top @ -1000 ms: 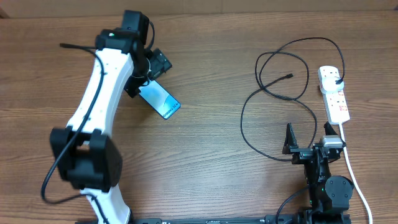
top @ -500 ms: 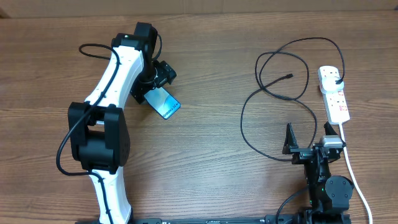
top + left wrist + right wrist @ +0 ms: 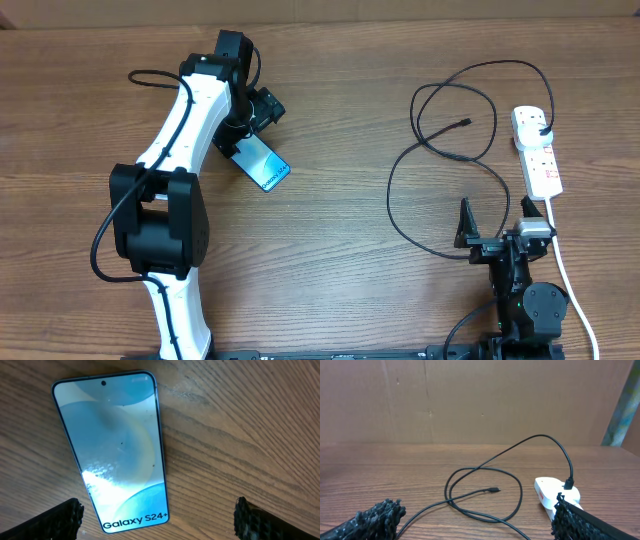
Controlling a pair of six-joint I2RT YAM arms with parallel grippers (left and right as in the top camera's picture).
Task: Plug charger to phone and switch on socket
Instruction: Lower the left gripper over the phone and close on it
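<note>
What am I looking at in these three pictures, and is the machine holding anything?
It is a pair of robot arms at a brown wooden table. One picture looks down from above; the other two come from small cameras on each arm's wrist, so the dark textured shapes at their bottom corners are that arm's own fingers.

From above, the white-and-black left arm reaches over a slim smartphone with a lit blue-white screen. Its left gripper hovers above the phone with fingers spread wide, holding nothing.

The right gripper is raised near the table's edge, also open and empty. Ahead of it lies a long thin black charging cable in loose loops, its small connector tip lying free on the wood. The cable's other end is plugged into a small white power strip.
</note>
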